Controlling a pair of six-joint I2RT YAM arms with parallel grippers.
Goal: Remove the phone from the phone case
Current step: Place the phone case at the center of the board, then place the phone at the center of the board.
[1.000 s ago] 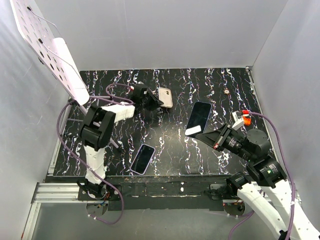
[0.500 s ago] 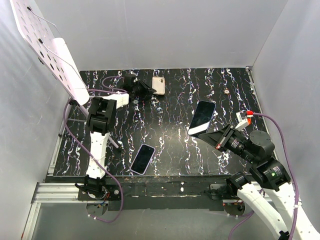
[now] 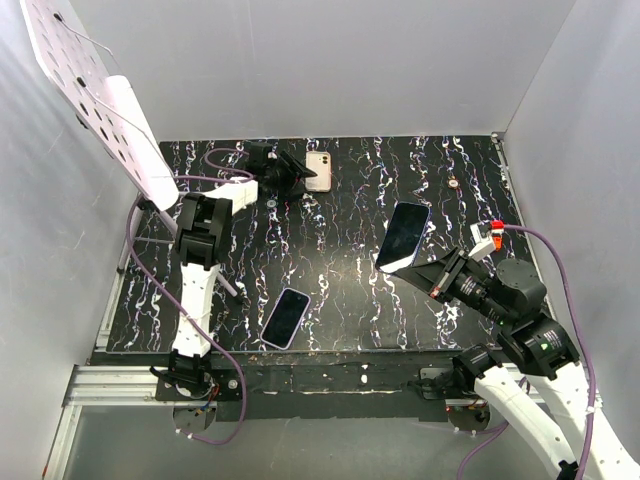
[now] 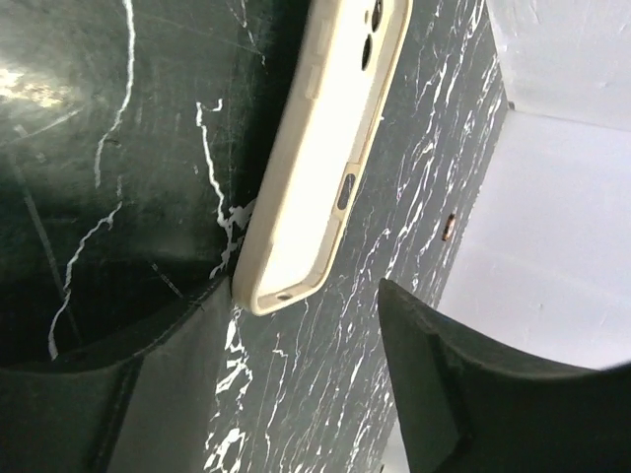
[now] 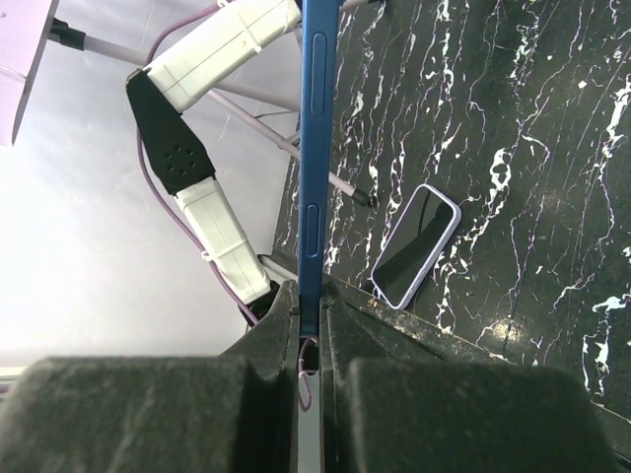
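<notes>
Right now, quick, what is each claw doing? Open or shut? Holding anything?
Left claw: open, holding nothing; the cream phone case lies free at its fingertips.
Right claw: shut on the blue phone.

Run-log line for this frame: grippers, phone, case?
left gripper: open at end of cream case, flat on table | right gripper: shut on blue phone, raised, bare | other phone: flat near front edge

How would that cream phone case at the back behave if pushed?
The cream case lies flat, so it would probably slide on the glossy table rather than tip. Its thin walls with cutouts suggest it is light and may flex.
</notes>
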